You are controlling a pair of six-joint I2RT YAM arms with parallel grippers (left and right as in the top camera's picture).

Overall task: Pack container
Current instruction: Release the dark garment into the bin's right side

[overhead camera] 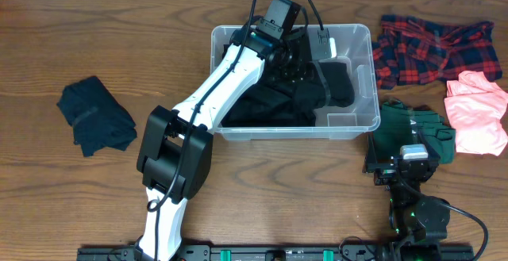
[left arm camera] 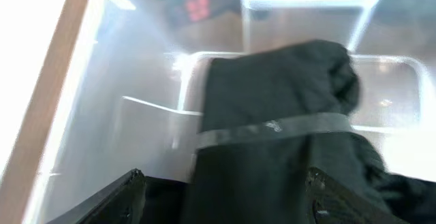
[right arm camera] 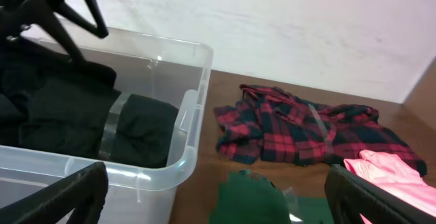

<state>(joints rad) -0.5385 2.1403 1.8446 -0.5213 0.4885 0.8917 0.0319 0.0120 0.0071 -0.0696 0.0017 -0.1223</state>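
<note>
Placement of a folded black bundle [left arm camera: 272, 94] is judged to be the step in hand. The clear plastic container [overhead camera: 333, 133] is seen at the middle of the wooden table [overhead camera: 48, 39], and the left gripper [left arm camera: 225, 176] is positioned down inside it, toward its right part. Its fingers [left arm camera: 116, 197] are spread wide in the left wrist view, with the bundle and its clear tape band [left arm camera: 272, 126] lying between them. Whether either pad touches the cloth cannot be told. Other black clothing [overhead camera: 262, 106] is packed in the tub's left half.

For the step to be done well, the bundle should be left flat on the floor and close to the end wall, so that room is saved for what lies outside. The jaws should be held wide and lifted straight up, so that the tape or a fold is not snagged and dragged over the rim.

The right gripper [right arm camera: 216, 171] is seen wide apart and empty, held well above the green garment [overhead camera: 413, 130], which lies just outside the container's near right corner. That garment is judged the likeliest next pick. A red plaid shirt [overhead camera: 432, 47], a pink garment [overhead camera: 476, 110] and a dark navy bundle [overhead camera: 91, 117] are also unpacked.
</note>
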